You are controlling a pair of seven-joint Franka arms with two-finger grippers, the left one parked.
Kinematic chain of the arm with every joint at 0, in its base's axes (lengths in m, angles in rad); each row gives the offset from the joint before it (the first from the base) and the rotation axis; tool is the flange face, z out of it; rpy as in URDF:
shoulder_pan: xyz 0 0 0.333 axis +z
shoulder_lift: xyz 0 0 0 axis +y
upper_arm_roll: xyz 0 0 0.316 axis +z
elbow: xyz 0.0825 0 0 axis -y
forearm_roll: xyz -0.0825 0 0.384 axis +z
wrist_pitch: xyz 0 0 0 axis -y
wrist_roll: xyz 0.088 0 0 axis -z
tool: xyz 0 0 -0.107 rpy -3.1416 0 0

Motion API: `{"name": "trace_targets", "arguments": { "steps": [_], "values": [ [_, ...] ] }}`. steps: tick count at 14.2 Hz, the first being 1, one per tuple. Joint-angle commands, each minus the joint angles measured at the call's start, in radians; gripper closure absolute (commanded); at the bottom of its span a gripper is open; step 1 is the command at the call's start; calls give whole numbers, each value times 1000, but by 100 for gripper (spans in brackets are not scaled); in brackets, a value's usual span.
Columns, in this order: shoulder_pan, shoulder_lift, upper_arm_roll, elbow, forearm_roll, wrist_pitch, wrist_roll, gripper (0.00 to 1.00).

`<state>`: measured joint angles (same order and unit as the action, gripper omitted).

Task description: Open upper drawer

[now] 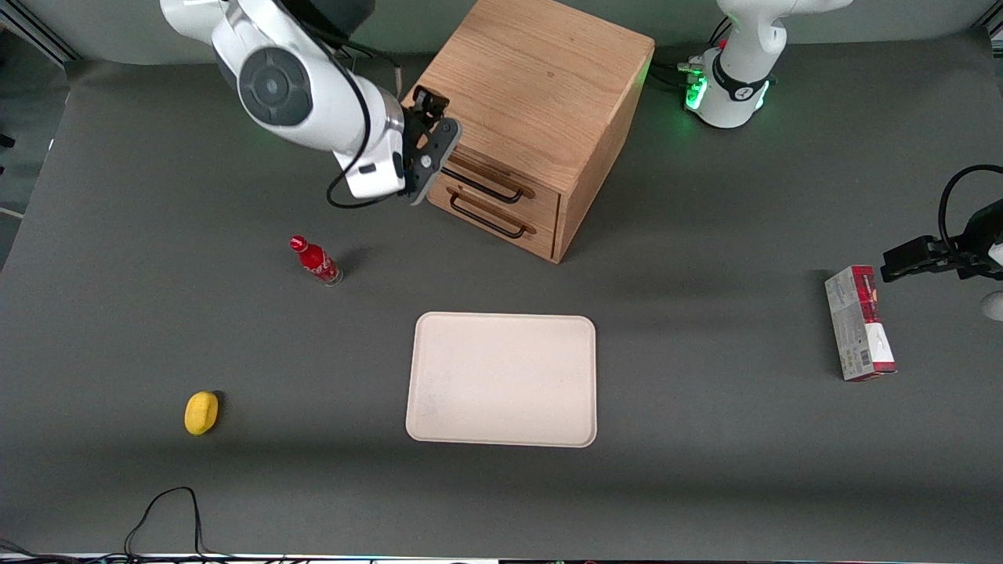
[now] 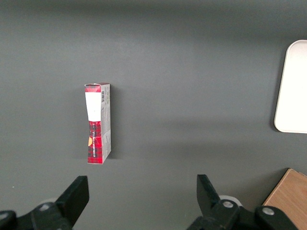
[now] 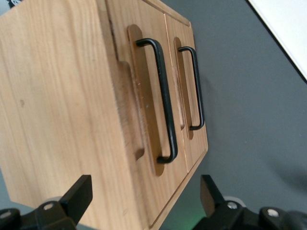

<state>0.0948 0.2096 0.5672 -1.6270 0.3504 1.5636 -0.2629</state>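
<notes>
The wooden cabinet (image 1: 541,86) stands at the back of the table, its two drawer fronts facing the front camera at an angle. The upper drawer (image 1: 544,205) (image 3: 120,48) looks pushed in, its front level with the lower one. Its black bar handle (image 1: 490,186) (image 3: 165,110) lies just above the lower drawer's handle (image 1: 490,221) (image 3: 197,91). My right gripper (image 1: 433,129) (image 3: 146,196) hovers open and holds nothing. It is at the cabinet's upper front corner toward the working arm's end, close to the end of the upper handle. Its fingers (image 3: 79,194) are spread wide.
A red bottle (image 1: 316,261) stands on the mat nearer the front camera than the gripper. A cream tray (image 1: 501,380) lies in front of the cabinet. A yellow object (image 1: 201,412) lies toward the working arm's end. A red-and-grey box (image 1: 859,323) (image 2: 98,123) lies toward the parked arm's end.
</notes>
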Motion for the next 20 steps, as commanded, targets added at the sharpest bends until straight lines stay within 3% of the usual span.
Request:
{"name": "trace_targets", "arguments": {
  "steps": [1, 8, 12, 20],
  "values": [
    [22, 57, 8, 4, -7, 64, -27, 0],
    [63, 123, 11, -62, -140, 220, -26, 0],
    [74, 133, 11, -99, -154, 295, -26, 0],
    [85, 192, 10, -88, -263, 378, -29, 0]
  ]
}}
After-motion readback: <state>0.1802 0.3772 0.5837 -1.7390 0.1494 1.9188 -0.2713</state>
